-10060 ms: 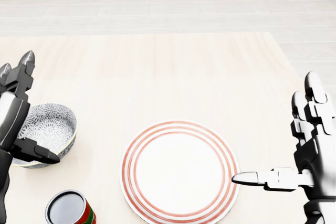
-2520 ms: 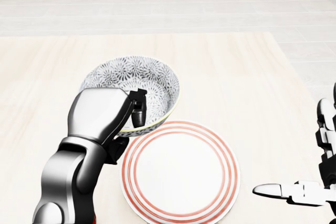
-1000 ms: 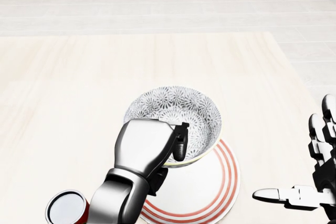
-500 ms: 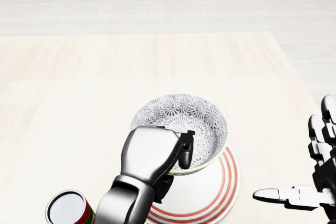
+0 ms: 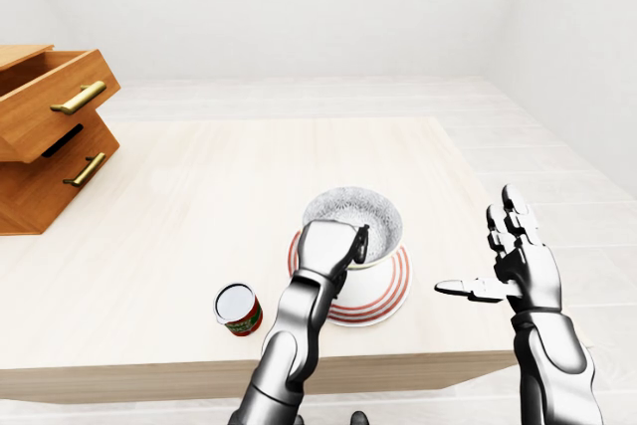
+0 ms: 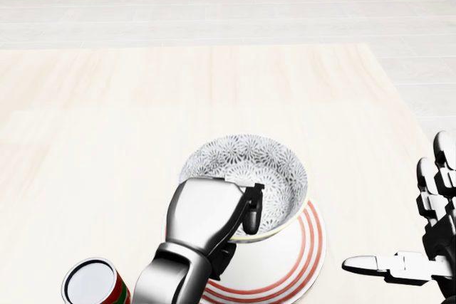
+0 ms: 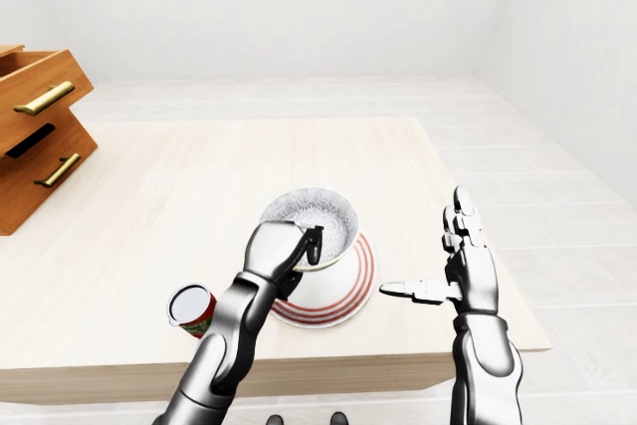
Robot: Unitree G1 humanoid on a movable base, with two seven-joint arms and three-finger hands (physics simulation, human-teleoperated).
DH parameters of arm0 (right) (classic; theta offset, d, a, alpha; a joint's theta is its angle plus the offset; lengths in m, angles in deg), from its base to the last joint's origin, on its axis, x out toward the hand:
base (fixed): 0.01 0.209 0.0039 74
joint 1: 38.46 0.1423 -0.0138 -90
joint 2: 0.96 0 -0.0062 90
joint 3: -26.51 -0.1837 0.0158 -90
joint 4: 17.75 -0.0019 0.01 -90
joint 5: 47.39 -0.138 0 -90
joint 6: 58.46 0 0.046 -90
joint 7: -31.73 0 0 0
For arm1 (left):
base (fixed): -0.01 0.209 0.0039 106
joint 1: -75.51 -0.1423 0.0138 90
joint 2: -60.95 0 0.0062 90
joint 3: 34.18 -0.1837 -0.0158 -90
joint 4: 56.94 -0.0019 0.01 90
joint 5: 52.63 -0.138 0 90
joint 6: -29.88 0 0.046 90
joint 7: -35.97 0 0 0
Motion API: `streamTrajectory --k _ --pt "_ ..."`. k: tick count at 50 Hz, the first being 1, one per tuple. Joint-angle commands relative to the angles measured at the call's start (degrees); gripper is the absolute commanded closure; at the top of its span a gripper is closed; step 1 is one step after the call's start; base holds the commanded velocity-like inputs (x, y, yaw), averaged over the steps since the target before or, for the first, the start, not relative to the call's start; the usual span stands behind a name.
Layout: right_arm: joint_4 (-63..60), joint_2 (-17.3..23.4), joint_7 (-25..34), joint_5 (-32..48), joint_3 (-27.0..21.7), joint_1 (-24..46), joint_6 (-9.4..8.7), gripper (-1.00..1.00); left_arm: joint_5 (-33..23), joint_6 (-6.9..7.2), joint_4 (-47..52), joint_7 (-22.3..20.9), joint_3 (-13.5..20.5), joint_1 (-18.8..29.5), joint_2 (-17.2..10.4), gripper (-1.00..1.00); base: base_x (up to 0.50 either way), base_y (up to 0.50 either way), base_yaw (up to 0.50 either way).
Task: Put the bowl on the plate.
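Note:
The patterned grey-and-white bowl is over the red-ringed white plate, tilted slightly; whether it touches the plate I cannot tell. My left hand is shut on the bowl's near rim, one finger hooked inside it, the palm covering the plate's left part. My right hand hovers open at the head view's right edge, off the plate's right side, fingers up and thumb pointing at the plate. The eye views show the bowl over the plate's back part, reaching past its far rim.
A red and green can with a white lid stands at the lower left of the head view. A wooden drawer unit with brass handles sits at the table's left, top drawer pulled out. The table edge runs close below the plate.
Over the last second my left hand has carried the bowl a little right and down over the plate. Ten seconds ago the bowl sat on the table at left. The right hand has barely moved.

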Motion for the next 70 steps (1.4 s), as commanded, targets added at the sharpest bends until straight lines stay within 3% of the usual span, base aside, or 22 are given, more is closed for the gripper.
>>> streamTrajectory --k 1,42,70 --pt "-0.22 -0.05 -0.09 0.17 0.18 -0.05 0.00 -1.00 0.09 -0.46 0.59 2.13 -0.25 -0.70 -0.21 1.00 0.00 0.00 0.00" --pt "-0.86 0.01 0.31 -0.11 -0.44 -0.22 0.00 -1.00 0.14 -0.70 -2.05 4.66 -0.53 -1.21 -0.43 1.00 0.00 0.00 0.00" --pt "-0.34 -0.18 0.07 0.59 0.13 -0.09 0.00 -1.00 1.76 -1.83 -5.63 8.12 0.29 -1.72 -1.37 1.00 0.00 0.00 0.00"
